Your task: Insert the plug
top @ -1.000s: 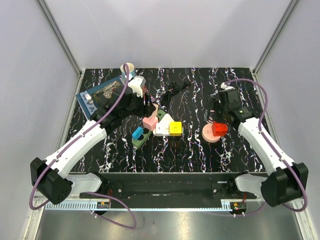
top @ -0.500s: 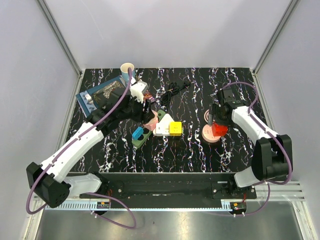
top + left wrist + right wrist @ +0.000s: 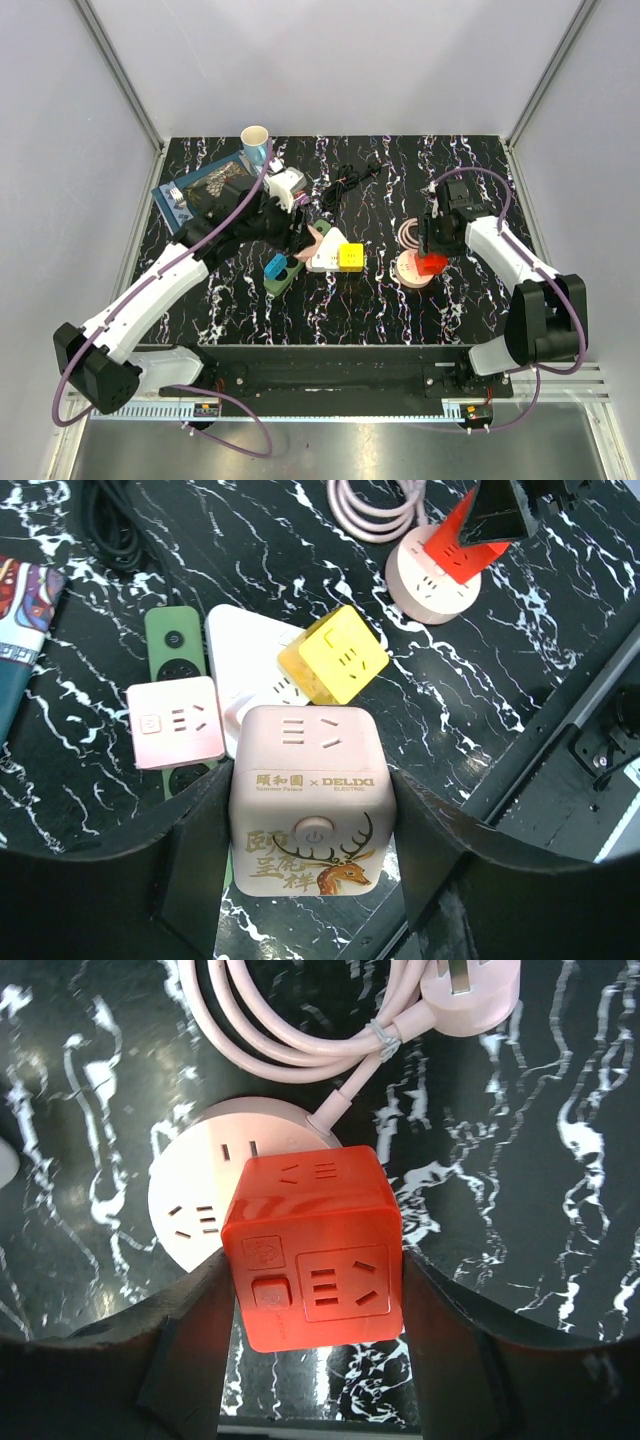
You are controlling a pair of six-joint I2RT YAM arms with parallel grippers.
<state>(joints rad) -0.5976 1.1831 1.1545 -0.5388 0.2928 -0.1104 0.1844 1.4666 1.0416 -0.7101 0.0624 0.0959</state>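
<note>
Cube adapter point(image 3: 305, 780), pink, sits squarely in left gripper point(image 3: 312, 815), deer-printed face upward.

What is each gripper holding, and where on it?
Left gripper: pink cube adapter, by two opposite sides. Right gripper: red cube adapter, likewise.

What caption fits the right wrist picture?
Right gripper shut on a red cube, a round pink socket and coiled cord beyond.
</note>
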